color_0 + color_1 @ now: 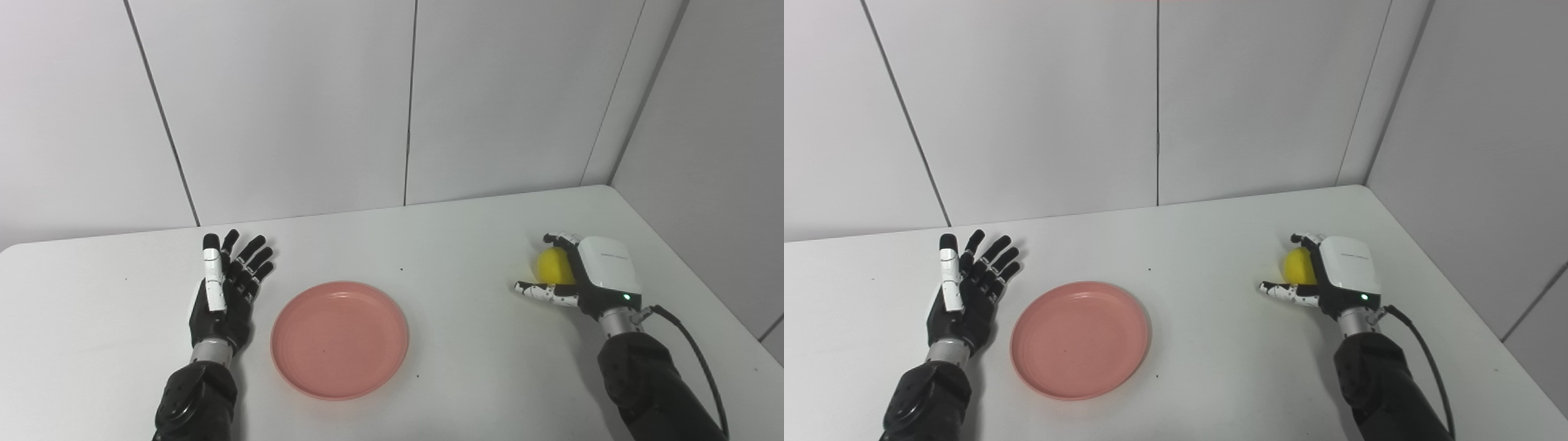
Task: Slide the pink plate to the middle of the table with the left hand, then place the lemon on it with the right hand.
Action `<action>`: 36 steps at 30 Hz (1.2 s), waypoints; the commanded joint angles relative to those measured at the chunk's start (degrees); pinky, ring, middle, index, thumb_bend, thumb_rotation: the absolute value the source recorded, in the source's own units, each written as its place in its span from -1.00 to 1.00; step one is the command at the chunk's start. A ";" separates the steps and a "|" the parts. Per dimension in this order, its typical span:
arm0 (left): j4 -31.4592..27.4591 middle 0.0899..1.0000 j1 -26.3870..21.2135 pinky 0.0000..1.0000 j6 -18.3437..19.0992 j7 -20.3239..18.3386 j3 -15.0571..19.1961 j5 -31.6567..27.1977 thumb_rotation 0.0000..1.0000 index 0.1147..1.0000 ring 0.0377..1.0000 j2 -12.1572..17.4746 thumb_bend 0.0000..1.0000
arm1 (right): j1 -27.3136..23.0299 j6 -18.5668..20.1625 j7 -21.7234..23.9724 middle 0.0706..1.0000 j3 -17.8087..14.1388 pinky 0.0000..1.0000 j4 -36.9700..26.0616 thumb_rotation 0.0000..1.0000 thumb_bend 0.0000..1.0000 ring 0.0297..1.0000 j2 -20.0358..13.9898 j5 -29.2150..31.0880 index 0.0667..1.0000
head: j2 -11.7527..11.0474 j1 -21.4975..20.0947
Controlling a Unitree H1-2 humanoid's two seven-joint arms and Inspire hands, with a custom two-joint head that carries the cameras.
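Pink plate flat on white table, near table's front edge, about mid-width. Left hand just left of plate, not touching, fingers spread, holding nothing. Lemon well right of plate, on table. Right hand curled around lemon, thumb in front; whether grip has closed cannot be told.

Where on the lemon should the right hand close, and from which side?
Across the lemon's round middle, coming from its right side, where the right hand already is. The thumb reaches along the near side and the fingers curl round the far side, so closing them would pinch the widest part. Whether the grip is already firm cannot be told. The plate lies to the left, so that side is best kept clear.
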 commanded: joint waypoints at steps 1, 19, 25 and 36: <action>3.07 0.61 4.26 0.76 4.51 2.51 0.57 0.41 0.80 0.89 0.64 0.09 0.51 | -1.76 0.67 -1.74 0.42 -0.13 0.34 -0.37 0.24 0.65 0.39 -1.86 0.11 0.40 | 0.12 -0.01; 2.21 0.63 4.73 0.78 5.06 2.56 0.44 0.52 0.81 0.90 0.66 0.08 0.51 | -2.21 0.98 -2.21 -0.13 0.02 -0.35 2.01 -0.17 0.41 -0.25 -1.59 2.21 -0.01 | 0.54 0.09; 2.19 0.64 4.78 0.79 5.28 2.35 0.58 0.19 0.80 0.90 0.67 0.08 0.50 | -2.72 0.48 -2.88 -0.33 0.63 -0.51 3.71 -0.23 0.26 -0.43 -2.01 3.68 -0.10 | 0.70 0.11; 1.64 0.62 4.85 0.74 5.81 2.51 0.57 0.26 0.80 0.90 0.65 0.03 0.49 | -3.23 1.34 -3.01 -0.40 1.36 -0.56 5.05 -0.20 0.32 -0.48 -2.16 4.55 -0.25 | 0.79 0.25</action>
